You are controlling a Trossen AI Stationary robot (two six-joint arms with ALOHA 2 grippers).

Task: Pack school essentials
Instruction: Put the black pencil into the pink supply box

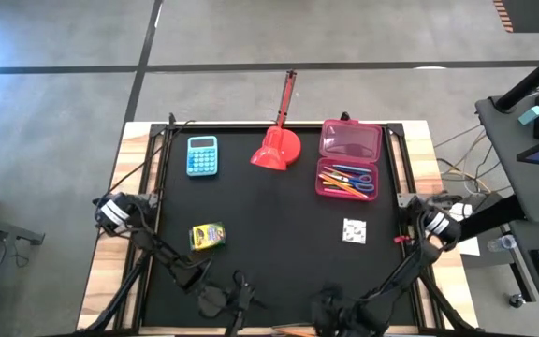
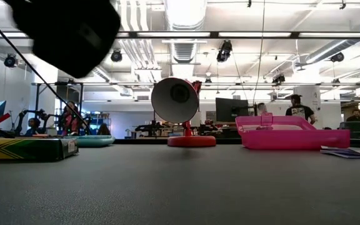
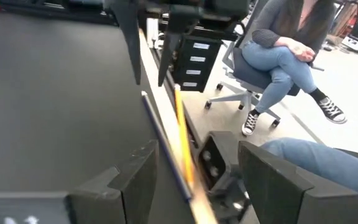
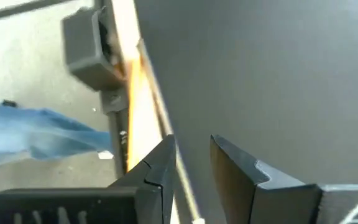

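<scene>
An orange pencil [image 3: 180,134] lies along the table's near edge [image 1: 298,329]. My left gripper [image 1: 240,292] hovers open near that edge; in its wrist view its fingers [image 3: 135,180] stand to either side of the pencil's line, apart from it. My right gripper [image 1: 324,305] hangs close by, tilted down over the mat beside the same edge, its fingers [image 4: 160,165] a narrow gap apart with a pencil in view between them. A pink case [image 1: 349,157] at the far right holds pens and blue-handled scissors [image 1: 352,178]. The crayon box [image 1: 208,236] and a white speckled square [image 1: 354,230] lie flat on the mat.
A light-blue calculator [image 1: 202,155] and a red desk lamp [image 1: 276,150] sit at the far side. Bare black mat [image 1: 279,225] spans the middle. Beyond the near edge, a seated person [image 3: 278,50] and an office chair show in the left wrist view.
</scene>
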